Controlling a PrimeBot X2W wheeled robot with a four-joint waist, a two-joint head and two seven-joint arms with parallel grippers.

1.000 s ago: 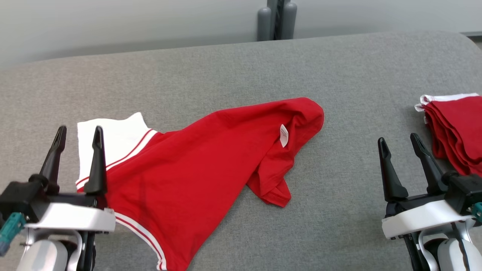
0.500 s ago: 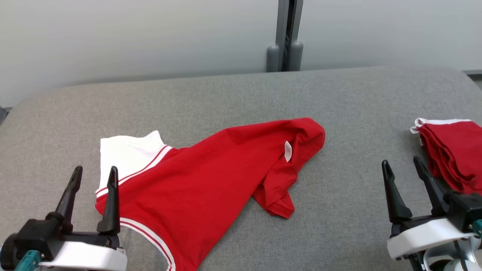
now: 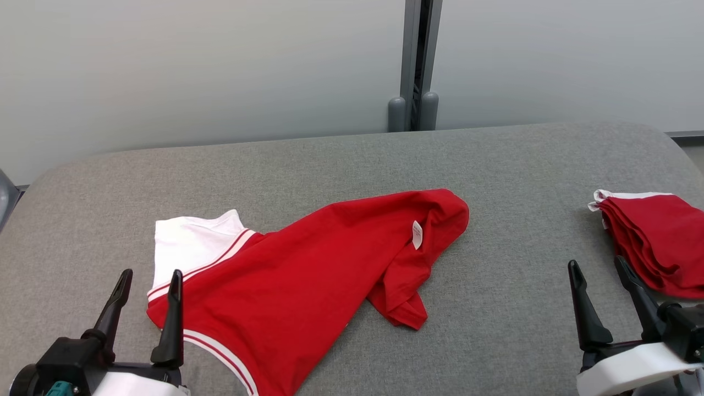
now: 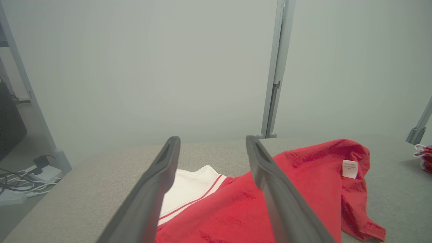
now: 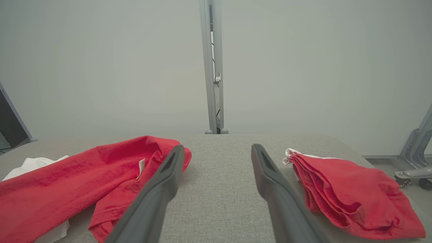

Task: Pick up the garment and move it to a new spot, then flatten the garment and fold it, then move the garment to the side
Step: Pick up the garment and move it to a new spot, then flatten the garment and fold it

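Observation:
A red garment (image 3: 308,275) with a white striped sleeve (image 3: 190,245) lies crumpled on the grey table (image 3: 330,159), a white label (image 3: 417,234) showing near its far right end. The left wrist view shows the garment (image 4: 297,195) under and beyond the fingers. From the right wrist it lies at the left (image 5: 67,182). My left gripper (image 3: 151,275) stands open at the lower left, its right fingertip over the garment's near left edge, holding nothing. My right gripper (image 3: 598,265) stands open at the lower right, apart from the garment.
A stack of folded red garments (image 3: 654,247) lies at the table's right edge, close beyond my right gripper, seen also as red folded cloth (image 5: 347,189). A grey post (image 3: 413,60) rises behind the table against a pale wall. Cables (image 4: 20,182) lie on the floor left.
The head camera has tilted up, so the table and garment sit lower in the picture and more wall shows. The garment lies as before. Both grippers stay open.

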